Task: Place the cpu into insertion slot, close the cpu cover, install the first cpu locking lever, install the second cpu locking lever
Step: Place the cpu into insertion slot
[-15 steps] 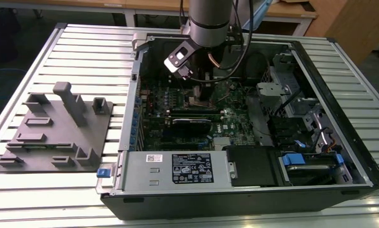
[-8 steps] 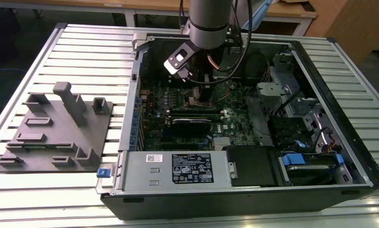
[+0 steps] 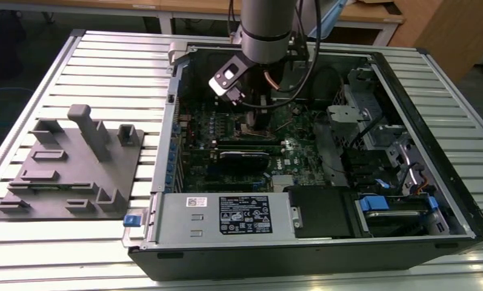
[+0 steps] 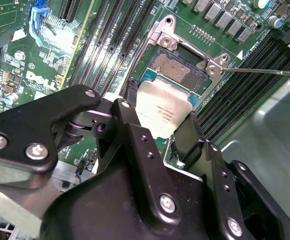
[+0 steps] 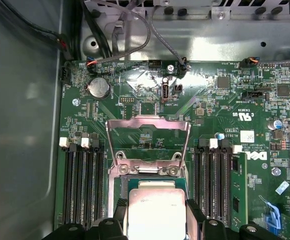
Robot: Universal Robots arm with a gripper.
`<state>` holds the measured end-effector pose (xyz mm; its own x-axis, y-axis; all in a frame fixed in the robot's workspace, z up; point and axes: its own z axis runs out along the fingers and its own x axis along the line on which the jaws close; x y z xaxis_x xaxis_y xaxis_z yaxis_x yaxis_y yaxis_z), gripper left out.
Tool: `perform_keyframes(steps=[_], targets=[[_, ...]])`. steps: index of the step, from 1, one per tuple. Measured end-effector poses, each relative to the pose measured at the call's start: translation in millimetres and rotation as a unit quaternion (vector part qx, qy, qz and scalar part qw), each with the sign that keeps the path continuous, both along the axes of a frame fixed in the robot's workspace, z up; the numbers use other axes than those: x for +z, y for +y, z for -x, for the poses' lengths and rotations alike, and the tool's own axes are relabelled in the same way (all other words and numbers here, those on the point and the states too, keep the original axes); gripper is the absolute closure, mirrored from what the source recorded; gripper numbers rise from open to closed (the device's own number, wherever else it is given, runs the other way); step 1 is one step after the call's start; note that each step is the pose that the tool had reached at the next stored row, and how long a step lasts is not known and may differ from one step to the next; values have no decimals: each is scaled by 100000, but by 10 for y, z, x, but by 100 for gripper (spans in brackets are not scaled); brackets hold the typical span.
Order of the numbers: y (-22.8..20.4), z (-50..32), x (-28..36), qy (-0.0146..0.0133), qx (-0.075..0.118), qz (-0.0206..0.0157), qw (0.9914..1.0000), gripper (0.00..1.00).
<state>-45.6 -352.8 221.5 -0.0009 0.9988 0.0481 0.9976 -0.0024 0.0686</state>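
In both wrist views my gripper is shut on the cpu, a flat silver square held by its two opposite edges between black fingers. The chip hangs over the near part of the insertion slot, whose pin field still shows beyond it. The cpu cover, a silver frame with an open window, stands tipped up behind the slot. A thin locking lever sticks out from the socket corner. In the exterior view the gripper reaches down into the open computer case.
Memory slots flank the socket on both sides. A labelled power supply box lies at the case's front, drive bays on the exterior view's right. A grey fixture plate sits on the slatted table at the exterior view's left. Cables hang behind the board.
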Motion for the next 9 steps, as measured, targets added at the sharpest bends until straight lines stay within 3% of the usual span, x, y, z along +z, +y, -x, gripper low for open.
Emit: perform_keyframes(steps=[9], targets=[[5,32,-83,-1,2,6,100000,46]])
